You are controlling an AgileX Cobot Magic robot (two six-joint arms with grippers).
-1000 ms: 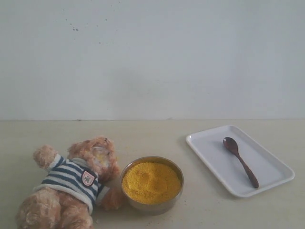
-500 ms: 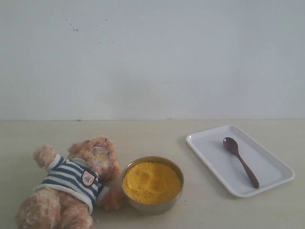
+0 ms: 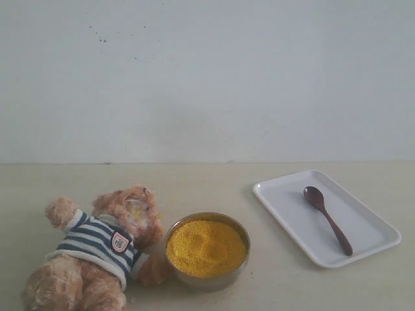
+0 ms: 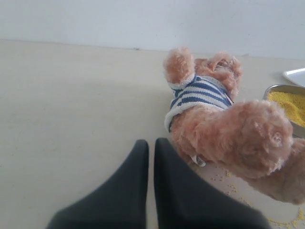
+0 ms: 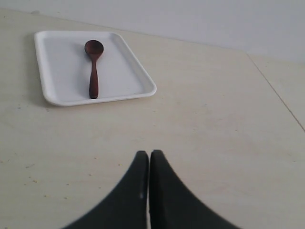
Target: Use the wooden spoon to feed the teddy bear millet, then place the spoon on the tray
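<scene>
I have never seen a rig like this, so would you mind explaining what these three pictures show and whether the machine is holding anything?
This is a robot with two arms. The wide picture comes from a camera off the arms, facing the table; neither arm appears in it. The other two come from a camera on each wrist, looking out past that arm's dark fingers. One shows the left gripper close to the teddy bear. The other shows the right gripper facing the tray. On the table the bear lies on its back, with a steel bowl of yellow millet beside it. The wooden spoon rests on the white tray. Both grippers are shut and hold nothing.
</scene>
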